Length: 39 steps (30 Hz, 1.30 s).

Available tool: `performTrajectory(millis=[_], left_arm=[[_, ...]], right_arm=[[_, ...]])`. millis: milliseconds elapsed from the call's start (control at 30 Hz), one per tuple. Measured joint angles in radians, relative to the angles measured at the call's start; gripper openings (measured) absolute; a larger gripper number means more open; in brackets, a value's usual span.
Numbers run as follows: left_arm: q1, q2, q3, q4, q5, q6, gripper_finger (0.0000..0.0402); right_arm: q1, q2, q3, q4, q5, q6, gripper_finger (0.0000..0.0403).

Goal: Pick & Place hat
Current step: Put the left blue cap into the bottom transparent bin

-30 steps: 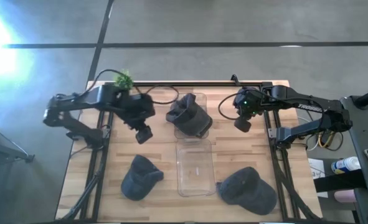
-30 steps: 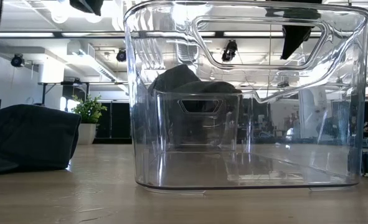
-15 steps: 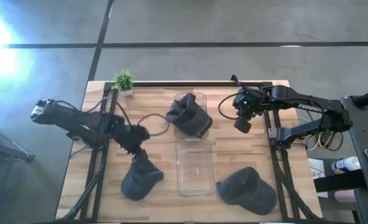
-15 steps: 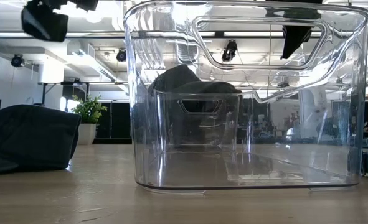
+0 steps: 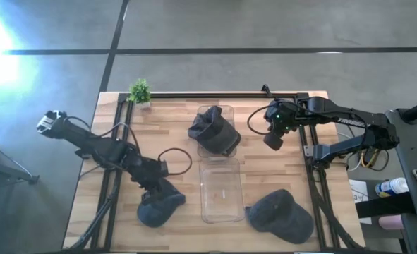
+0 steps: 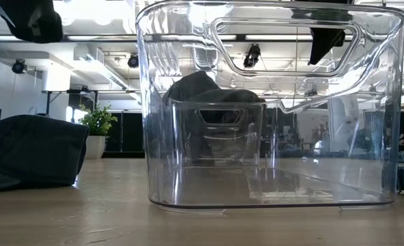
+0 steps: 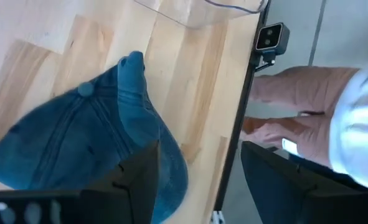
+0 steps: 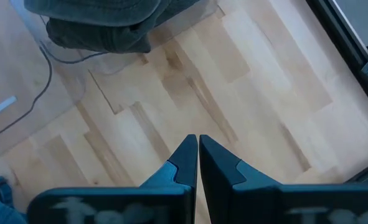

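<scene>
Holding one hat (image 5: 214,132), the far bin (image 5: 226,111) sits behind the left end effector (image 5: 152,188), spread empty.

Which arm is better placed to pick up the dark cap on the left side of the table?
Left. The left gripper hangs open right over the dark blue cap, while the right gripper waits shut across the table.

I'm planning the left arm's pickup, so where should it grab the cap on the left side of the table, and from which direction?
Probably from straight above, on the soft crown of the cap. It lies flat on the table, crown up, and its fabric should bunch between the fingers. The left hand hangs open right over it, near the top button. The right hand waits shut at the far right side.
</scene>
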Motion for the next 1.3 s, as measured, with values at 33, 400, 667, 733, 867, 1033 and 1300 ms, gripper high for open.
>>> performTrajectory(millis=[33, 400, 667, 733, 867, 1033, 1300], left_arm=[[0.0, 0.006, 0.0, 0.002, -0.003, 0.019, 0.0216], [0.028, 0.171, -0.077, 0.035, -0.005, 0.16, 0.0216], [0.028, 0.205, -0.163, 0.29, 0.043, 0.098, 0.0216], [0.028, 0.205, -0.172, 0.322, 0.047, 0.074, 0.0216], [0.028, 0.205, -0.184, 0.32, 0.056, 0.057, 0.0216], [0.028, 0.204, -0.212, 0.321, 0.061, 0.049, 0.0216], [0.029, 0.204, -0.27, 0.354, 0.062, 0.036, 0.0216]], right_arm=[[0.0, 0.0, 0.0, 0.0, 0.0, 0.004, 0.0013], [0.0, 0.0, 0.0, -0.004, 0.0, -0.053, 0.0013], [0.0, 0.0, 0.0, -0.004, 0.0, -0.08, 0.0013], [0.0, -0.001, 0.0, -0.005, 0.0, -0.08, 0.0013], [0.0, -0.001, 0.0, -0.006, 0.0, -0.091, 0.0013], [0.0, -0.001, 0.0, -0.006, 0.0, -0.098, 0.0013], [0.0, -0.001, 0.0, -0.006, 0.0, -0.098, 0.0013]])
